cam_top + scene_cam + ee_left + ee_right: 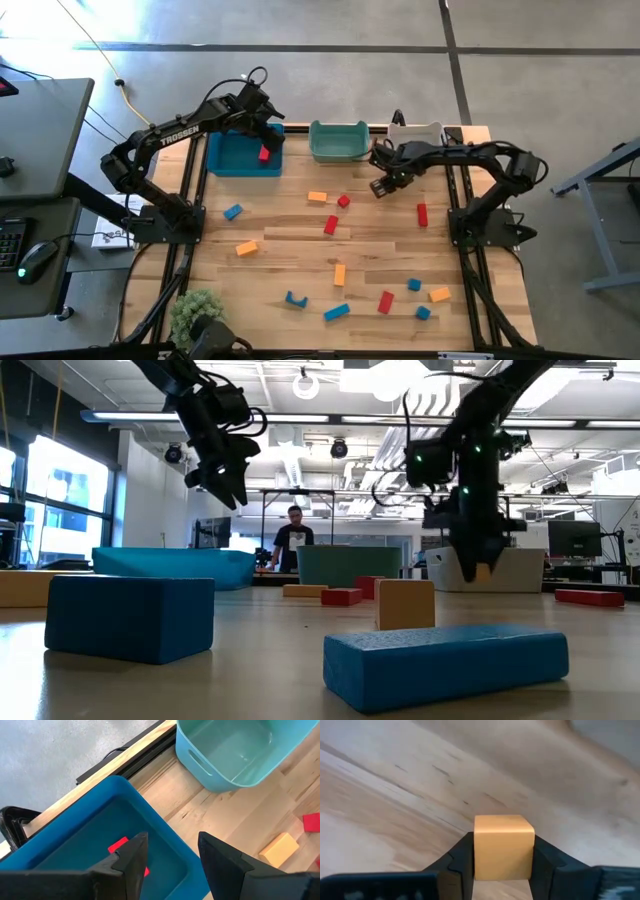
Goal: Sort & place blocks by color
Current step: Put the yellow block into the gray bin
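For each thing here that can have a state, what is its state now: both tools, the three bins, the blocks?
Left tool: open, empty, above the blue bin.
Right tool: shut on the orange cube, above the table.
Blue bin: holds one red block.
Teal bin: empty.
White bin: contents hidden.
Other blocks: loose on the table, unsorted.

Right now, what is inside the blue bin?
One red block lies inside the blue bin, near its right wall. The left tool hovers open above it, and the left wrist view hides part of the floor behind its fingers.
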Robot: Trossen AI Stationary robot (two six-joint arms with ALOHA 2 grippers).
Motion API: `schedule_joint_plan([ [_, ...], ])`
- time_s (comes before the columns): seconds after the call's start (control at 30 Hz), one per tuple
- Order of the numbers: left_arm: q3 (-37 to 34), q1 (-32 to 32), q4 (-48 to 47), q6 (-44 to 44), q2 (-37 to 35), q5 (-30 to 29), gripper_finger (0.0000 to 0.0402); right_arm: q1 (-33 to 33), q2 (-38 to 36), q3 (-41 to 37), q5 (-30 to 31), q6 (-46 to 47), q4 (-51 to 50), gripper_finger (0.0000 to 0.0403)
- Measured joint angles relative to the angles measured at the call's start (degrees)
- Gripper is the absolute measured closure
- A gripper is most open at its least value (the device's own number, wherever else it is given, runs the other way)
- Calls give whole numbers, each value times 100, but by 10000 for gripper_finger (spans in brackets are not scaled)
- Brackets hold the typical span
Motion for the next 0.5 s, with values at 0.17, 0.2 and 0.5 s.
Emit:
schedule_joint_plan([
  [0.17,0,0,-2,-4,0,0,236,-18,-2,879,335,-378,-460,292],
  [0.2,0,0,-4,-6,0,0,236,-35,-3,1062,404,-471,-501,292],
  [0.5,0,1,-12,-157,2,0,236,-523,-9,2323,626,-1383,-302,292],
])
